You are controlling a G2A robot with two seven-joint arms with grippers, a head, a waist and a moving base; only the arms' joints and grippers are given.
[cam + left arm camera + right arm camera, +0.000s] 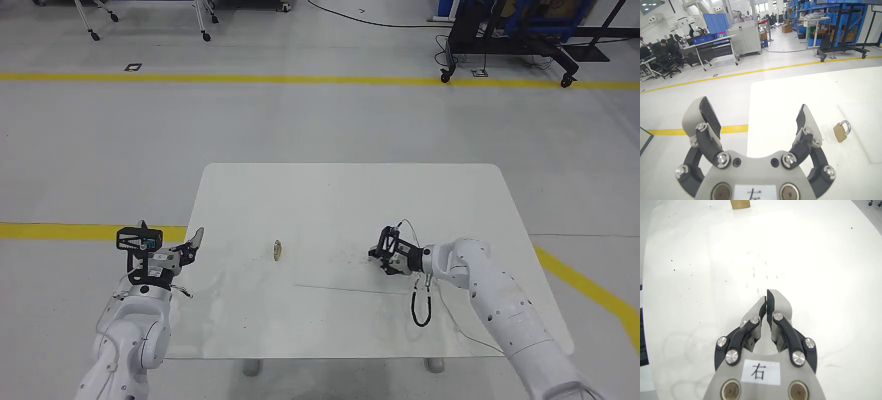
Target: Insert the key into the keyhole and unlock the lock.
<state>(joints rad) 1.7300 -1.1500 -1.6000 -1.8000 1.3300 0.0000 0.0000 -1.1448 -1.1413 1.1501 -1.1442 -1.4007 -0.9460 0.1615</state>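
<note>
Brass marks the lock, which in the top view stands on the white worktop between the two sets of jaws, well apart from both. The left jaws stand wide apart at the worktop's edge. The right jaws sit low over the worktop on the lock's other side, tips toward it.

From the left wrist, the jaws gape with nothing between them, one finger over the floor and the other over the worktop. The lock stands upright ahead of them, out past the worktop-side finger. Its silver shackle points up (closed, as far as can be seen).

From the right wrist, the jaws are pressed together at the tips; whether anything is nipped between them I cannot tell. The lock stands ahead of them, well apart. Faint scuff marks dot the worktop just beyond the tips, with dark specks off to one side.
</note>
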